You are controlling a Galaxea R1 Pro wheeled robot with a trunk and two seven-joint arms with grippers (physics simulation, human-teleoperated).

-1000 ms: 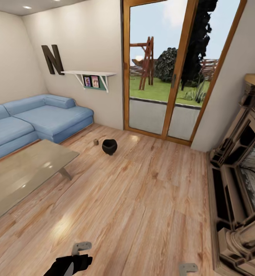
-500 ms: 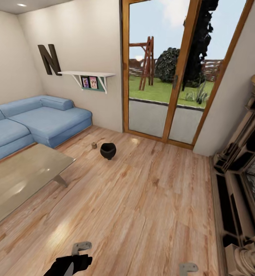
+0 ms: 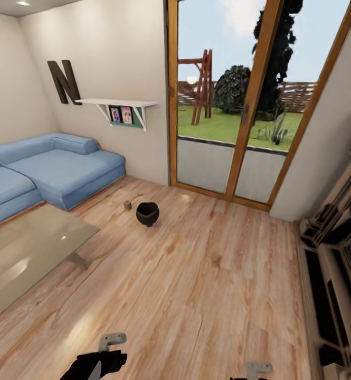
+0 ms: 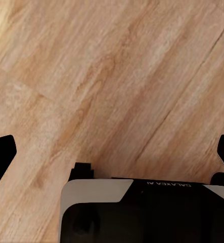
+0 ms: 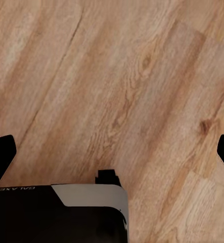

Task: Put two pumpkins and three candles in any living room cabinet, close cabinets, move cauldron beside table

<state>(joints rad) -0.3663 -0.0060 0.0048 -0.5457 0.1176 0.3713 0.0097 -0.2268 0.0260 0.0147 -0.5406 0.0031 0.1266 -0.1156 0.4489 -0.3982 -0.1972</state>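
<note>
In the head view we look across a wooden floor toward a glass door at twelve o'clock. The cauldron sits upright on the floor at about eleven o'clock, well apart from us, and a small stubby object, apparently one of the candles, stands just beside it on its far left; it is too small for us to be sure. The table with its glossy grey top lies at nine to ten o'clock, its nearest corner near the cauldron but not touching it. Behind it a blue sofa runs along the wall, under a white shelf and a dark letter N.

At three o'clock a dark, ornate fireplace stands along the right wall.

Our left gripper hangs over bare floorboards with its fingertips spread wide to the picture's edges and nothing between them. Our right gripper is likewise spread wide over bare boards, holding nothing.
</note>
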